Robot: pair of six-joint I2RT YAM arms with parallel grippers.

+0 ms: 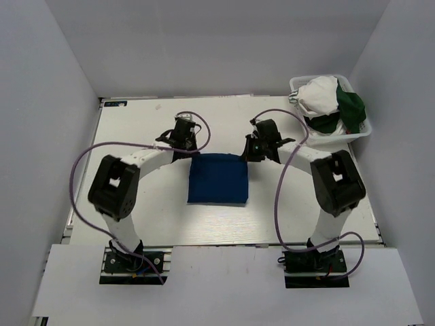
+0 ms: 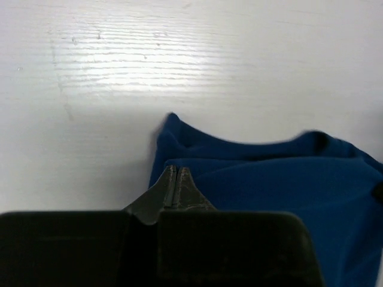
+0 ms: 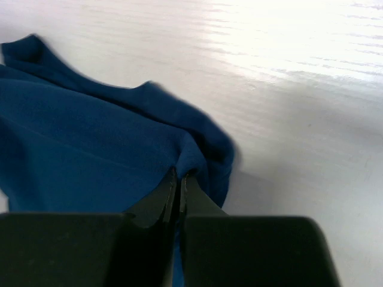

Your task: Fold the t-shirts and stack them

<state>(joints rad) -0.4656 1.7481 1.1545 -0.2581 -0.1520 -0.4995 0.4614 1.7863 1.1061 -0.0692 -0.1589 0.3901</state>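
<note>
A royal blue t-shirt point(image 1: 217, 178) lies folded into a rough square in the middle of the table. My left gripper point(image 1: 191, 153) is at its far left corner, jaws shut, tips pinching the cloth's edge point(image 2: 173, 170). My right gripper point(image 1: 252, 153) is at the far right corner, shut on a bunched fold of the blue t-shirt point(image 3: 181, 174). In both wrist views the blue fabric point(image 2: 281, 179) point(image 3: 84, 149) rises slightly at the far edge. A white t-shirt point(image 1: 319, 94) and a dark green t-shirt point(image 1: 352, 109) sit heaped in the basket.
The white mesh basket point(image 1: 297, 83) stands at the back right corner of the table. Purple cables point(image 1: 81, 163) loop from both arms. Grey walls close in the left, right and back sides of the white tabletop point(image 1: 136, 217).
</note>
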